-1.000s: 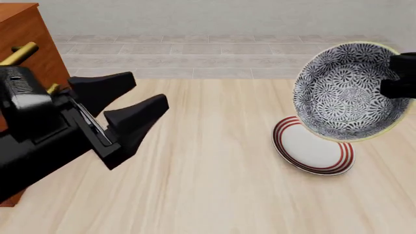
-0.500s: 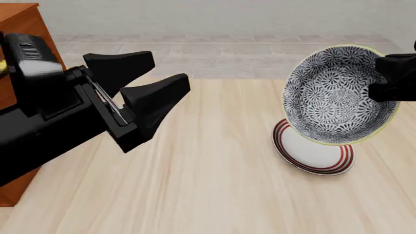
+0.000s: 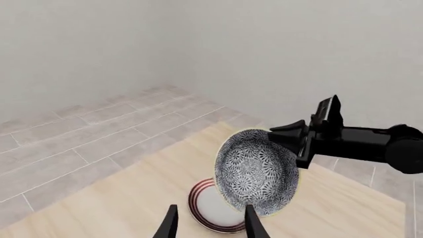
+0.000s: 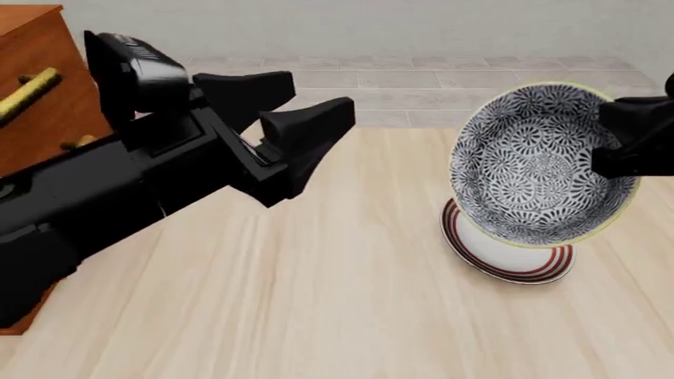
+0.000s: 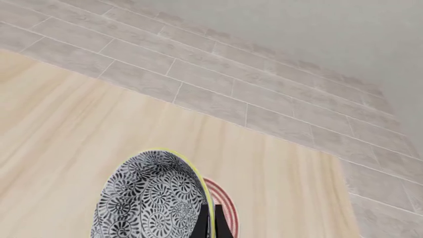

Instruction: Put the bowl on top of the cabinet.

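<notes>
Front view shows the right gripper (image 4: 623, 142) clamped on the rim of the bowl (image 4: 537, 178), holding it tilted in the air above the plate (image 4: 513, 257). At the left, the left gripper (image 4: 305, 126) is spread wide and empty beside the cabinet (image 4: 37, 87).

The bowl (image 4: 539, 164), deep, with black-and-white floral inside and pale cream rim, hangs tipped on edge above the desk (image 4: 348, 300), its opening facing the cabinet (image 4: 40, 75); the reddish-brown cabinet with brass handles stands well apart from it
</notes>
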`<state>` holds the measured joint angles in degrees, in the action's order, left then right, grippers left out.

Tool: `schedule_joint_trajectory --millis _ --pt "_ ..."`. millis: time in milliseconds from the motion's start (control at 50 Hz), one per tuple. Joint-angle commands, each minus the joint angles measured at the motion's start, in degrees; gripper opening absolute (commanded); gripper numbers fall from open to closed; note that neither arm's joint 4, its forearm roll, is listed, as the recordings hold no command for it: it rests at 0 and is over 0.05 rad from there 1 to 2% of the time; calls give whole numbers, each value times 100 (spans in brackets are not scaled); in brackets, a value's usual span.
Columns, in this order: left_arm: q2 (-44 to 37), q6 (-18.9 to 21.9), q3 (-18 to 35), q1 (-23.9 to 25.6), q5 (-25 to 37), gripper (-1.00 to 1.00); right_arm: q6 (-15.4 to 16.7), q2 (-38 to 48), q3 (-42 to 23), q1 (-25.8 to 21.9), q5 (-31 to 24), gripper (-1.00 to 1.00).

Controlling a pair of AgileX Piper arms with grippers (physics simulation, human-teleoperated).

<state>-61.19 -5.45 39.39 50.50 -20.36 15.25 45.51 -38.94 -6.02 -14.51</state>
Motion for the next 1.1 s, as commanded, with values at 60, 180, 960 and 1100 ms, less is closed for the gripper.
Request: schedule_joint_trajectory --millis 60,180,960,1100 --pt "-470 -307 177 229 -161 100 -43 1 40 -83 52 -100" --pt "-650 -415 264 385 -215 100 -20 50 73 -140 102 -100" --pt "-1624 -778 805 1028 -278 100 89 77 63 -493 84 -100" --pt "-1724 -903 793 1013 -358 100 92 -4 70 -605 18 -100"
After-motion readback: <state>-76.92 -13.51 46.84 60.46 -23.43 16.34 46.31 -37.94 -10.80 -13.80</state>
